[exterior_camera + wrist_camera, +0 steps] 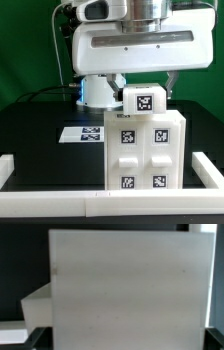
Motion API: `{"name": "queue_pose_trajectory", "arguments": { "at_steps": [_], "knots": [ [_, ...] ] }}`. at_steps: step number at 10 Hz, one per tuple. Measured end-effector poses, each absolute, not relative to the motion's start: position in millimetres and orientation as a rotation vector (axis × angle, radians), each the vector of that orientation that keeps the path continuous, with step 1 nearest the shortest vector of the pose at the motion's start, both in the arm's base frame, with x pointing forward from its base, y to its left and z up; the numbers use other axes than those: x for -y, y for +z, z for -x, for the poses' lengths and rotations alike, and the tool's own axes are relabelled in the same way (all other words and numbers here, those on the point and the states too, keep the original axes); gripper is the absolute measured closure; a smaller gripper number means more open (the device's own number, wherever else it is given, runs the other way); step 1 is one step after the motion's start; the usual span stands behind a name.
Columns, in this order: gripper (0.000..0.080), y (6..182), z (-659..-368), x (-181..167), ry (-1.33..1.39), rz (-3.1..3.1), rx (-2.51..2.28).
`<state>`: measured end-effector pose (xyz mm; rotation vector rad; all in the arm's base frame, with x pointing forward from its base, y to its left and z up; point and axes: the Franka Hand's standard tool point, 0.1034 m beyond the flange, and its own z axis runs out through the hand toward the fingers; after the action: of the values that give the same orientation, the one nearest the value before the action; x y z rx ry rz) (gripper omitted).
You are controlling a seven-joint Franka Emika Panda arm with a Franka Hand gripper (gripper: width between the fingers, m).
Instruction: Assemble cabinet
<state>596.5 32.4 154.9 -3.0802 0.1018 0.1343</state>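
Note:
The white cabinet body (145, 150) stands upright in the middle of the black table, with several black-and-white tags on its front. A smaller white cabinet piece (147, 100) with one tag sits on top of it. My gripper (146, 88) is right above, with one finger on each side of that top piece. In the wrist view a plain white face of the cabinet (120, 286) fills the space between my dark fingers (36, 338), and my gripper (122, 339) looks closed on it. What lies under the piece is hidden.
The marker board (82, 132) lies flat behind the cabinet on the exterior view's left. A low white border rail (60, 202) runs along the front and both sides of the table. The arm's white base (98, 92) stands at the back.

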Motion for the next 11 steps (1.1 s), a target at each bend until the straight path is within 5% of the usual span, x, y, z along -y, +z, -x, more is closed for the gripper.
{"name": "queue_pose_trajectory", "arguments": {
  "at_steps": [5, 11],
  "knots": [
    [0.0239, 155.0, -596.5, -33.1, 0.137, 3.077, -0.194],
    [0.0239, 154.9, -596.7, -36.7, 0.152, 2.958, -0.929]
  ]
}}
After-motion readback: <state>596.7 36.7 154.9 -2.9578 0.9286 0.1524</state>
